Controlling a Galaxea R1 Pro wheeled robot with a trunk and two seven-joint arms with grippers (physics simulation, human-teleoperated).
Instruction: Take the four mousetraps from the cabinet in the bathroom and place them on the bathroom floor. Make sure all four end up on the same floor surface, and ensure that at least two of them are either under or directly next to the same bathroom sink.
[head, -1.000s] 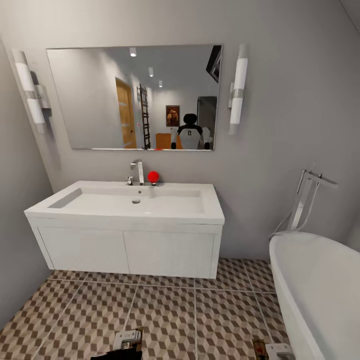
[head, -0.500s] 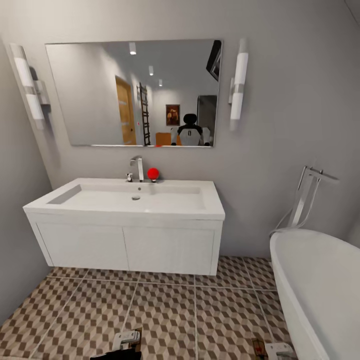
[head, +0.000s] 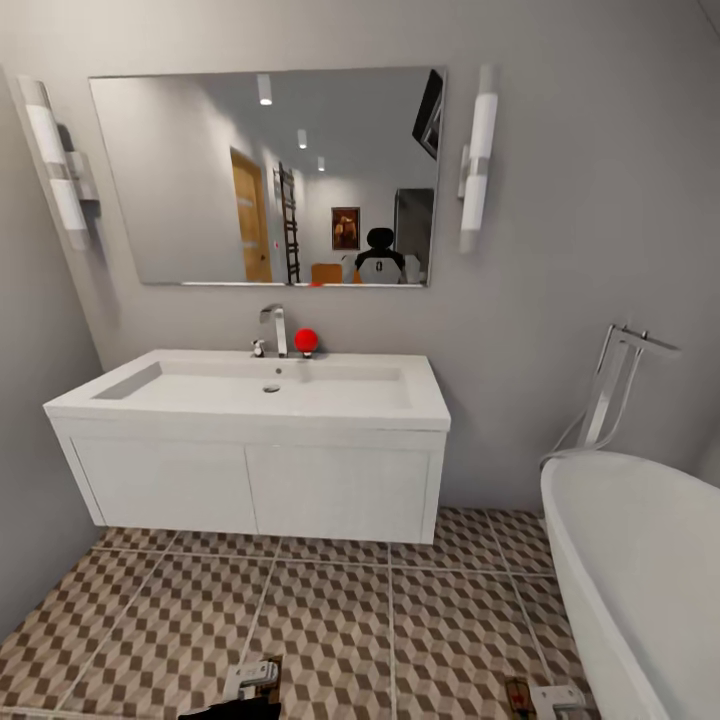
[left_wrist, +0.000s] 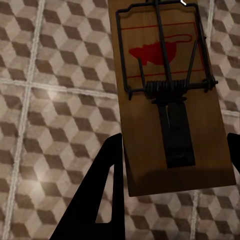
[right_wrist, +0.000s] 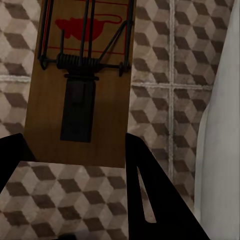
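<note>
two mousetraps ride along, one pinched between the fingers of the left gripper (left_wrist: 170, 165), one likewise in the right gripper (right_wrist: 75, 155), both above the bathroom floor (head: 330, 620). lower each flat on tiles just before the sink (head: 270, 395). no writing, only a red mouse emblem.

The cube-patterned tiled floor (head: 330, 620) runs under the wall-hung vanity (head: 255, 480) and carries the bathtub (head: 640, 570).
</note>
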